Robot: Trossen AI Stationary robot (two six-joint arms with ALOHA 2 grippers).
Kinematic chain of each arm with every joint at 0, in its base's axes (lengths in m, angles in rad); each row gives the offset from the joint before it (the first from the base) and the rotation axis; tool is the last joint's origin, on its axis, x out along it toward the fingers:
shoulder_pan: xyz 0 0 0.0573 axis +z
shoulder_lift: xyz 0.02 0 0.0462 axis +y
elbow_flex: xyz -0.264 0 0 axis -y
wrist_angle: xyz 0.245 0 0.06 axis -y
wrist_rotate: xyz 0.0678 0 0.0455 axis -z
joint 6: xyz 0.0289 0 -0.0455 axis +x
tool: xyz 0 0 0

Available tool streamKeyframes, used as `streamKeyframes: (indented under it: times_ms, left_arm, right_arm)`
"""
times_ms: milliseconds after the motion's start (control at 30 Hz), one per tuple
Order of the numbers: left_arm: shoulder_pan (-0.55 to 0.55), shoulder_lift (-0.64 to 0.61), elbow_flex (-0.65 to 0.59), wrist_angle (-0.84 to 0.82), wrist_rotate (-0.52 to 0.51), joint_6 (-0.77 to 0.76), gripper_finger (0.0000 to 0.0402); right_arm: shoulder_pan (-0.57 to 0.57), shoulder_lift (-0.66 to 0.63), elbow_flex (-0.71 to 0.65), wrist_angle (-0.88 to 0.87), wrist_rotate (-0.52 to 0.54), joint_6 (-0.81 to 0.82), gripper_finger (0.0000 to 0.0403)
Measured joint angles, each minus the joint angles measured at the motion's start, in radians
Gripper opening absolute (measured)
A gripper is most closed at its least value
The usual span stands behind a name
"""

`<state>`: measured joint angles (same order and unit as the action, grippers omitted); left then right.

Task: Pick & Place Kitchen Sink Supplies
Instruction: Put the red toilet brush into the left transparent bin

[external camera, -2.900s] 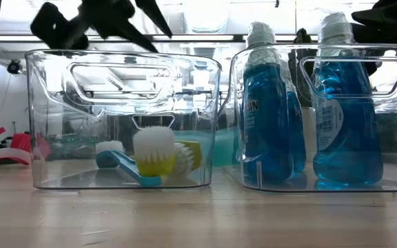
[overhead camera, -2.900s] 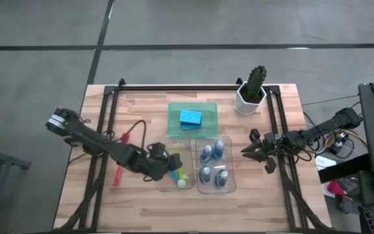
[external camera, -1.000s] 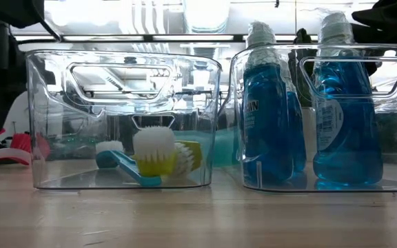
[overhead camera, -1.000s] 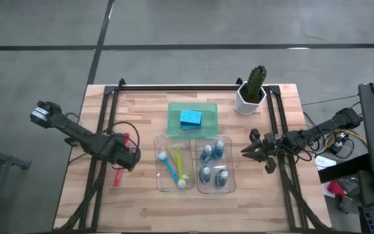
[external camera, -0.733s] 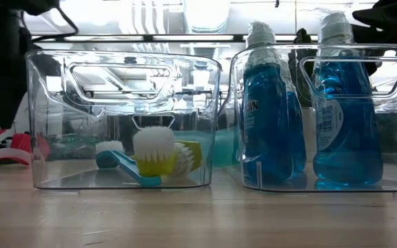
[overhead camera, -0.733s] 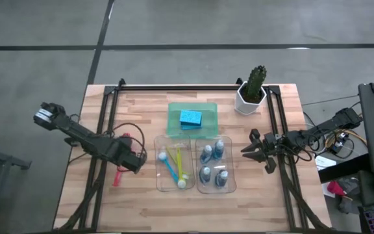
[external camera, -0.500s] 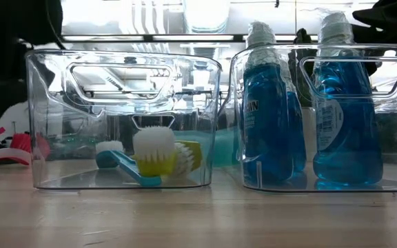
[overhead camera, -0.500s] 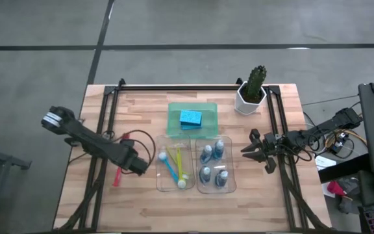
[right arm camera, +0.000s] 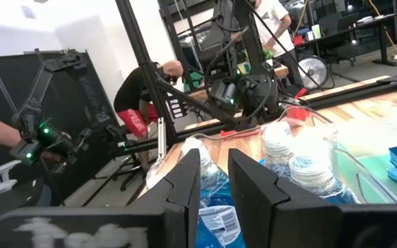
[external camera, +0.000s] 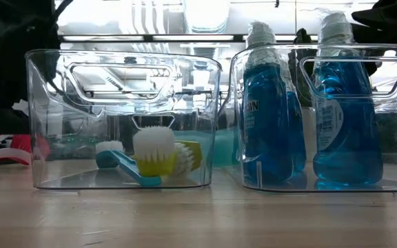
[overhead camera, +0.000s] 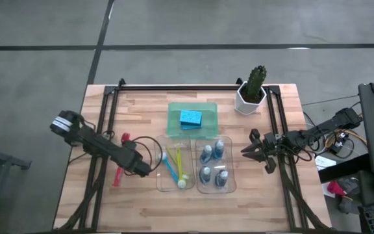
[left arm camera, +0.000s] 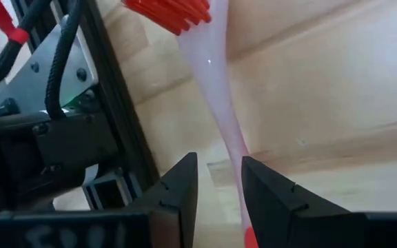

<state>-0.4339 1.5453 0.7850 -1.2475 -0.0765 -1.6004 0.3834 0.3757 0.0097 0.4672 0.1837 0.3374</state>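
With bottles (overhead camera: 212, 162) and three brushes binned, I hover my left gripper (left arm camera: 216, 186), jaws parted, over the red-pink brush (overhead camera: 119, 168) beside the brush bin (overhead camera: 173, 164); right jaws unclear.

- Two clear bins (external camera: 123, 117) stand side by side on the wooden table (external camera: 198, 213).
- The left bin holds brushes (external camera: 154, 155), blue and yellow-green.
- The right holds upright bottles (external camera: 271, 114) of blue liquid.
- A dark shape at far left (external camera: 5, 69), possibly an arm.
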Motion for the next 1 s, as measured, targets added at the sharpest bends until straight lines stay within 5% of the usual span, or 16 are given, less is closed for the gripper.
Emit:
streamKeyframes:
  times_ms: [600,833,1000]
  left_arm:
    - [0.005,-0.002,-0.086,0.202,-0.030,-0.053,0.0109]
    - [0.005,-0.020,-0.088,0.239,-0.037,-0.048,0.0036]
    - [0.006,-0.044,-0.088,0.255,-0.039,-0.049,0.0031]
  right_arm:
    - [0.000,0.000,0.000,0.000,0.000,0.000,0.0074]
    - [0.000,0.000,0.000,0.000,0.000,0.000,0.0070]
    - [0.000,0.000,0.000,0.000,0.000,0.000,0.0078]
